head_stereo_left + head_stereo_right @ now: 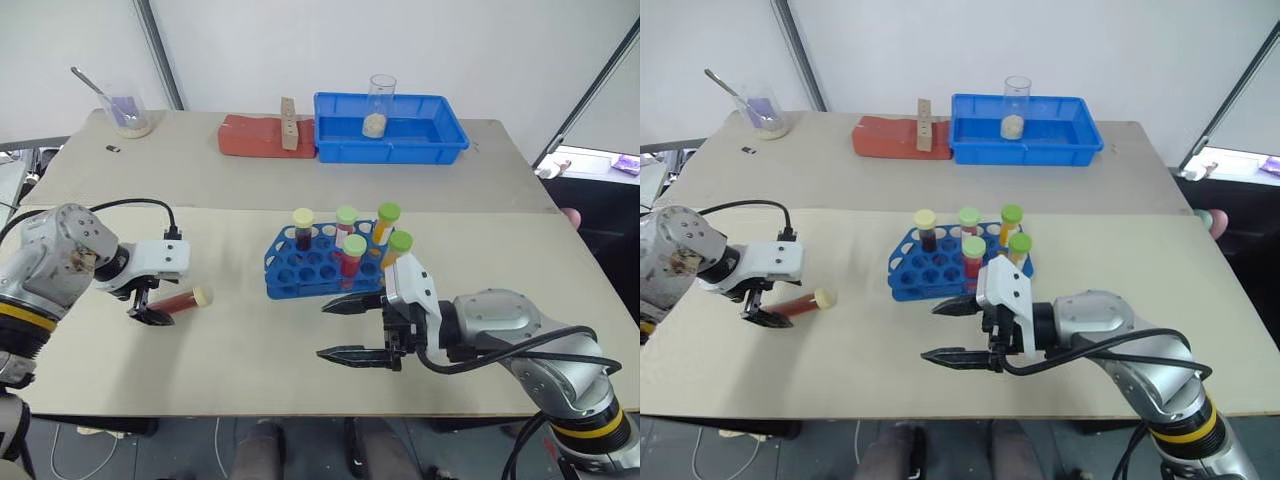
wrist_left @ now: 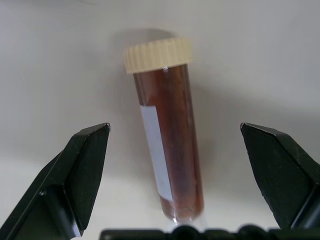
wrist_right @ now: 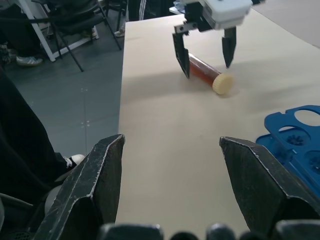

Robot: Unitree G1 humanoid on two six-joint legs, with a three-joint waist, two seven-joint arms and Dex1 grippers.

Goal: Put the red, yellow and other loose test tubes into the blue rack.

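**A:** Start with the big things. What's on the beige table [image 1: 300,340]?

**B:** The small bright blue plastic rack with round holes [image 1: 322,262] stands mid-table, already carrying five capped tubes upright at its far and right side. One loose clear plastic tube of red-brown liquid with a cream screw cap [image 1: 183,300] lies flat on the table, well to the rack's left.

**A:** And the arms?

**B:** The left gripper [image 1: 148,304] points steeply down over that tube, jaws wide apart. The right gripper [image 1: 354,328] hangs just in front of the rack, its black fingers parted and holding nothing.

**A:** So the step in hand is picking up the lying tube. How to do it well?

**B:** I'd judge it wants a straight descent with the jaws kept wide until the fingertips [image 2: 90,150] flank the barrel, then a close across its width (not along its length, where it would skid). Gripping nearer the cap should leave the rounded bottom free to enter a hole later.

**A:** Where exactly is the tube relative to those jaws?

**B:** In the left wrist view it sits between the two fingers, roughly centred, untouched by either, with the cap pointing away from the wrist. It lies slightly askew to the gripper's axis, so a small wrist turn may help before closing.
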